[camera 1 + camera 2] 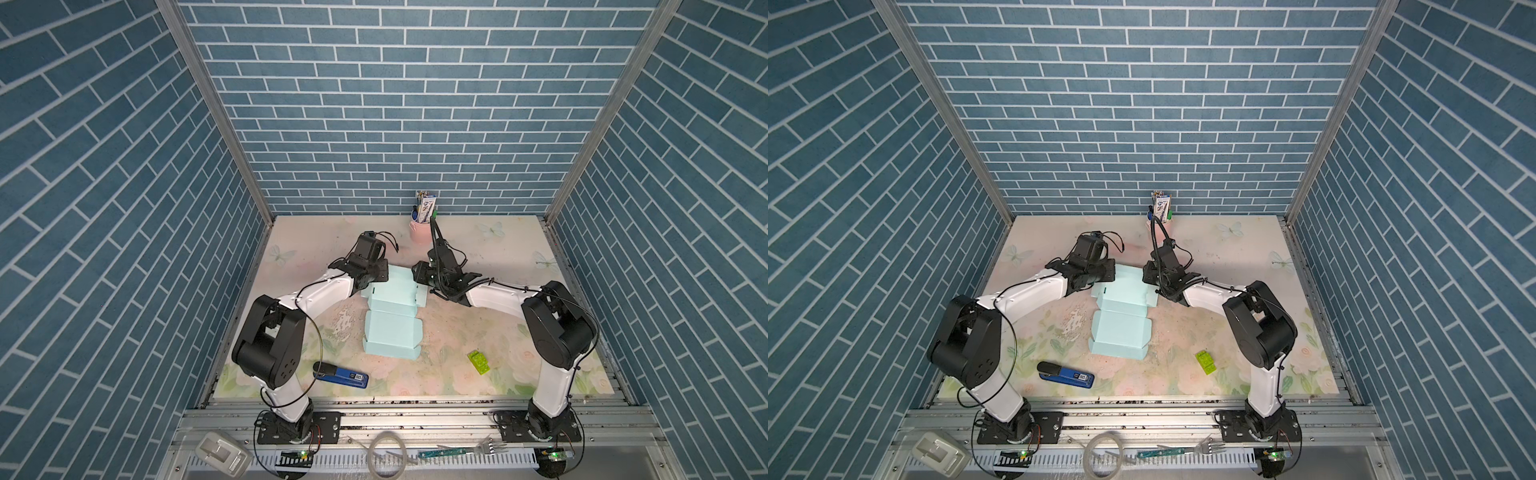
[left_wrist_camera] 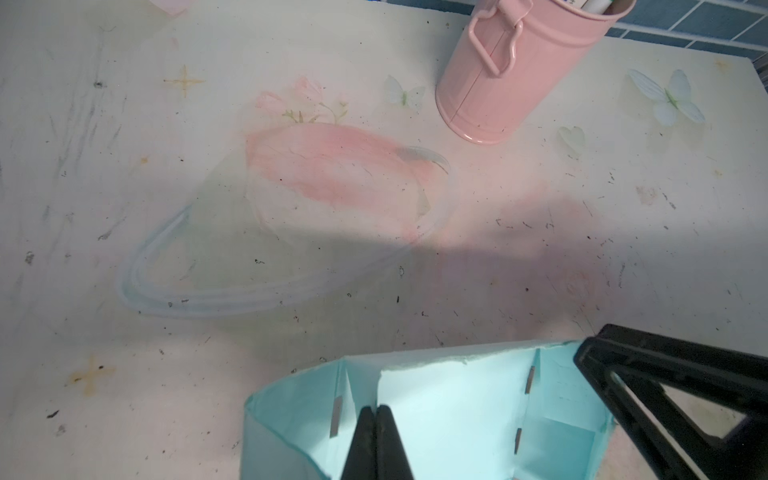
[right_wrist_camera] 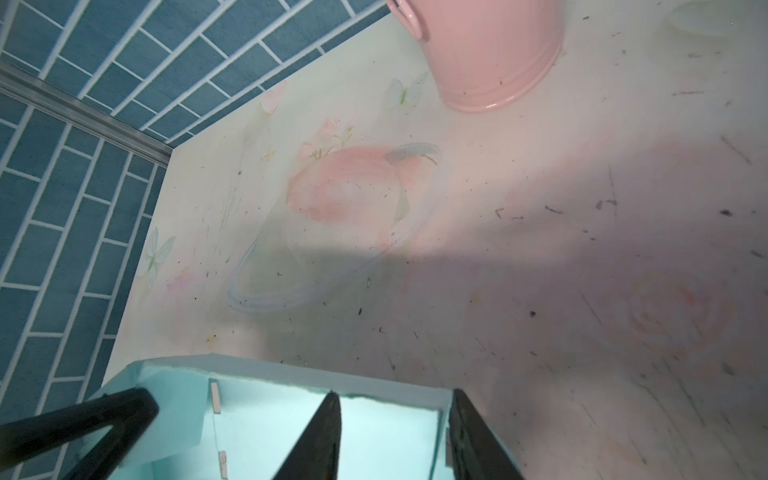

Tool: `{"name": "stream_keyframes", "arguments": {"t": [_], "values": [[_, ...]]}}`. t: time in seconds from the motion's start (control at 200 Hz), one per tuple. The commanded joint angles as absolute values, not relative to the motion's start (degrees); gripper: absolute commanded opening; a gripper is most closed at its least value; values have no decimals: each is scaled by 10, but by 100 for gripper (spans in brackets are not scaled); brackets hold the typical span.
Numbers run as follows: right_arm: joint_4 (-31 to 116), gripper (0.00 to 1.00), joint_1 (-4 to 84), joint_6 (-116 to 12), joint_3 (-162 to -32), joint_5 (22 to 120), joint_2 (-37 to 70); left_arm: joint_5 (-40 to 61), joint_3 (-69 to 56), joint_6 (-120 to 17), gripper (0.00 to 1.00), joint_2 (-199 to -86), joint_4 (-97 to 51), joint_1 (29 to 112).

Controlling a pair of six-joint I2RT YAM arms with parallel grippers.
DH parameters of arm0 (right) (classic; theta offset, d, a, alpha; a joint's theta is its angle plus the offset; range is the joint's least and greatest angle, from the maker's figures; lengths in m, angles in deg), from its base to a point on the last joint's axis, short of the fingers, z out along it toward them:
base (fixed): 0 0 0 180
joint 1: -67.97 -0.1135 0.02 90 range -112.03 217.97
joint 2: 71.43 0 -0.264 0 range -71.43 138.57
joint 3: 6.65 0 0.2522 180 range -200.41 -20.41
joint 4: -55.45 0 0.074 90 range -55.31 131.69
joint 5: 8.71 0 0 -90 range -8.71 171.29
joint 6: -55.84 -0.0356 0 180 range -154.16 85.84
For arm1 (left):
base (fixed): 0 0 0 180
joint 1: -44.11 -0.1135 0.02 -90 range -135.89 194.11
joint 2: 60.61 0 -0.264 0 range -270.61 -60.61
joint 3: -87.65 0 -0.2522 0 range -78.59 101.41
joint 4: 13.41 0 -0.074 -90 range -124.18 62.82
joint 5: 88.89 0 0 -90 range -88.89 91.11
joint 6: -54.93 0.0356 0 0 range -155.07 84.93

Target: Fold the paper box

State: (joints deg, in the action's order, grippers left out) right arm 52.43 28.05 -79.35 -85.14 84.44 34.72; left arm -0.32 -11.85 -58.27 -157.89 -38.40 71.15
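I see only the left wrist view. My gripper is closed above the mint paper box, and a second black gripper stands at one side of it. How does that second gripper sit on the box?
Observer: In the right wrist view the right gripper is open and straddles a side wall of the paper box, one finger inside and one outside.
Operator: Is the whole box folded up?
Observer: No. In both top views its near part lies stretched out toward the front, not folded over the far part.
Operator: Is anything else close to it?
Observer: A blue stapler lies in front of the box to the left and a green brick to the right, both apart from it.
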Motion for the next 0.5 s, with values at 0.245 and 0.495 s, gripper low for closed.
{"name": "stream_keyframes", "arguments": {"t": [0.245, 0.495], "values": [[479, 45, 296, -761, -823, 862, 237, -2, -134, -586, 0, -1573, -367, 716], [500, 45, 263, -807, -828, 864, 237, -7, -129, -589, 0, -1576, -371, 715]]}}
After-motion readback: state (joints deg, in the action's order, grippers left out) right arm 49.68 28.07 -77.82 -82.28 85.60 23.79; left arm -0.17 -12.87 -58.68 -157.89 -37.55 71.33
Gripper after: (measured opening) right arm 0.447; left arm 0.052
